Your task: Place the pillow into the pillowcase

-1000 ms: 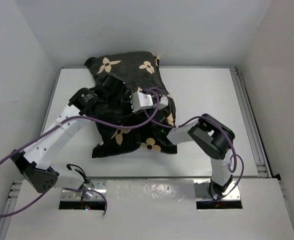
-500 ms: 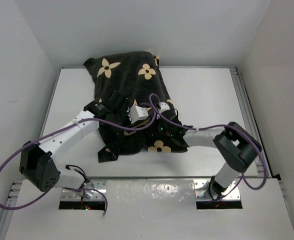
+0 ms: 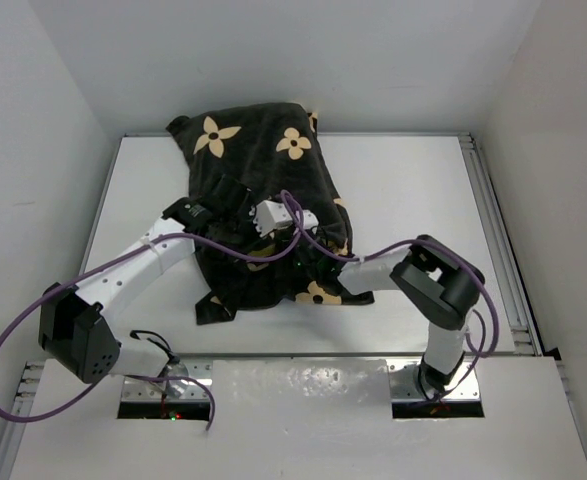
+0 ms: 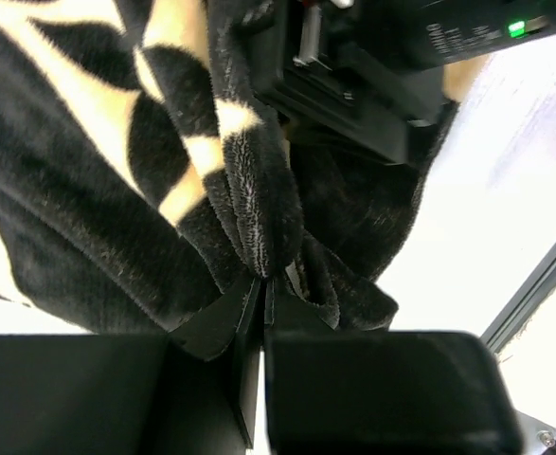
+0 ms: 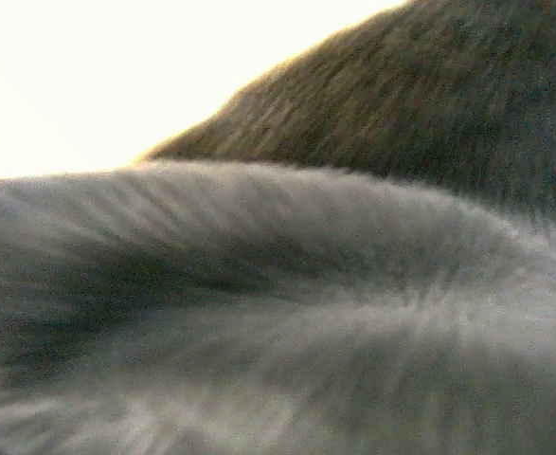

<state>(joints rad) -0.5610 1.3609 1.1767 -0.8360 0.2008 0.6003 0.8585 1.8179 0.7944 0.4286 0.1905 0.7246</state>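
Note:
The pillowcase (image 3: 263, 170), black with tan flowers, lies plump across the middle of the table from back left to front centre. The pillow itself is hidden. My left gripper (image 3: 288, 232) reaches over the case and is shut on a bunched fold of its black fabric (image 4: 263, 284). My right gripper (image 3: 311, 268) is over the middle of the case, just to the right of the left one. Blurred grey and dark fabric (image 5: 287, 313) fills the right wrist view, so its fingers are hidden.
The white table (image 3: 413, 200) is enclosed by white walls at the back and sides. A metal rail (image 3: 503, 250) runs along its right edge. Purple cables (image 3: 303, 215) loop over the case between the two arms.
The case's near end has been dragged a little to the right and toward the front. The right arm's elbow swung out to the right, then came back in.

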